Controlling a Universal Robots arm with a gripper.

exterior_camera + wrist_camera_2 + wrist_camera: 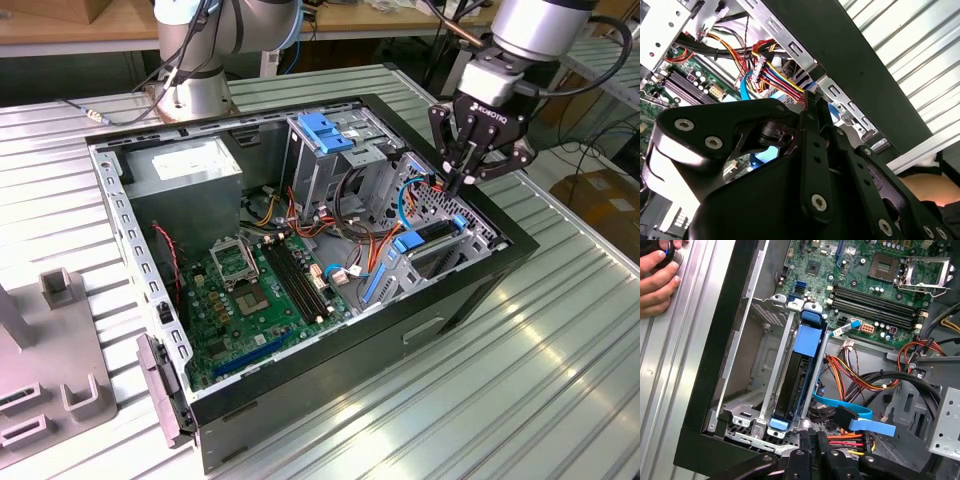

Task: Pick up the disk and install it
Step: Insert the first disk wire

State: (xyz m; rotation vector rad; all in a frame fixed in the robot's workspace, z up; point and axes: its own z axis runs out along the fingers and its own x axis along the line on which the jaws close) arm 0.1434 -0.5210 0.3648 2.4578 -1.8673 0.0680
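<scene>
The disk (pixel 799 371) stands on edge in a bay slot of the open computer case (pixel 470 290), with blue carrier rails along its top and a blue tab at each end. In the exterior view the disk (pixel 432 236) sits by the case wall on the exterior view's right. My gripper (pixel 457 183) hangs just above the disk's end nearest that wall. Its fingers are nearly shut, with a small cable connector between them. Both wrist views show the black fingertips (pixel 812 440) nearly closed over the bay frame, the gripper (pixel 812 100) close to a cable bundle.
A bundle of coloured power cables (pixel 855 380) and a flat blue cable (pixel 860 417) lie right beside the bay. The motherboard (pixel 255 290), grey power supply box (pixel 190 170) and blue-latched drive cage (pixel 325 130) fill the case. A person's hand (pixel 655 270) rests outside it.
</scene>
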